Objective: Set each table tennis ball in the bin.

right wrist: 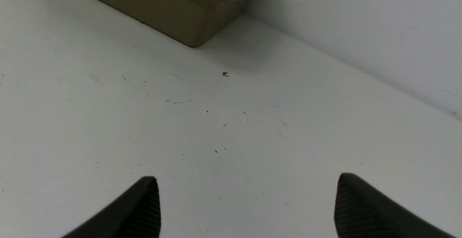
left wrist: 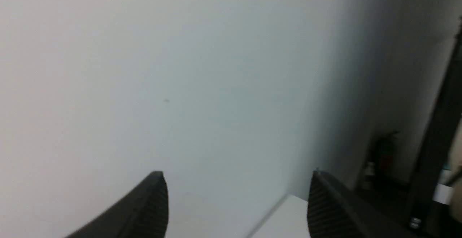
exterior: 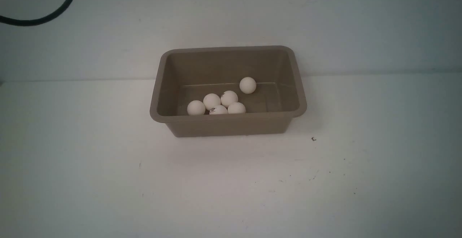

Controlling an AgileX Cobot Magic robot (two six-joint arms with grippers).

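Both your grippers, the left gripper [left wrist: 237, 194] and the right gripper [right wrist: 247, 198], have their jaws apart with nothing between them.
Six smooth white table tennis balls [exterior: 248, 85], two showing dark print, sit inside your taupe, round-cornered bin [exterior: 228, 125] at the front view's centre; its near rim partly hides the lowest ones. A dark cable [exterior: 54, 15] curves across the upper left.

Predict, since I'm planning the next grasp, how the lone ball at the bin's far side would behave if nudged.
The table tennis ball would probably roll, being round and smooth; the bin's walls should contain it.
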